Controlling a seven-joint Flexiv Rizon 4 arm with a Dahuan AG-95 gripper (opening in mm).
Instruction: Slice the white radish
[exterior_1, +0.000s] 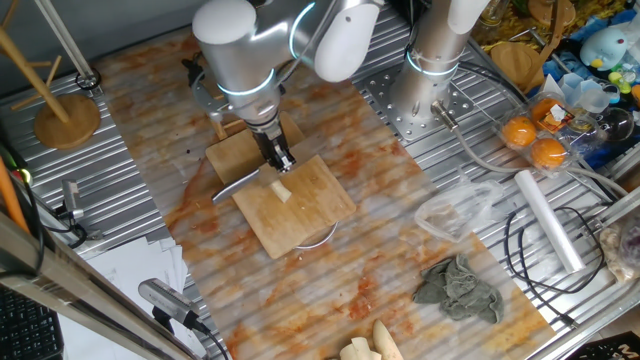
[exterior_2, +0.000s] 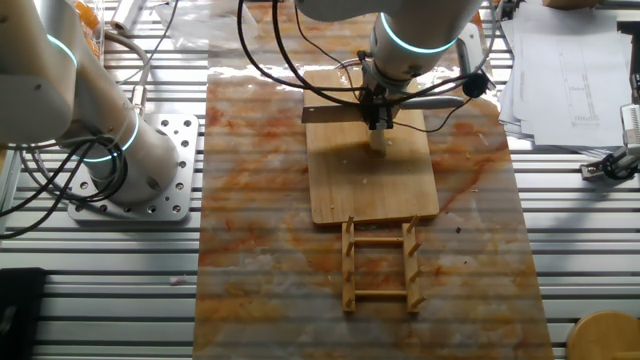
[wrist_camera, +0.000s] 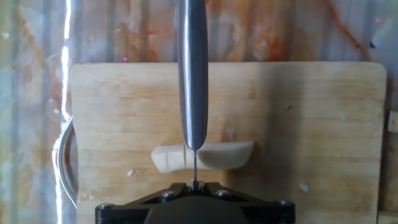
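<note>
The white radish is a small cream-white stick lying across the wooden cutting board. It also shows in one fixed view and in the other fixed view. My gripper is shut on a knife. The blade stands edge-down over the radish, a little left of its middle, and seems to touch it. The blade sticks out sideways from the hand in both fixed views.
A wooden rack lies just beyond the board. Part of the board sits behind the arm. A metal rim shows under the board's left edge. A grey cloth, plastic bag and cream-yellow pieces lie nearby.
</note>
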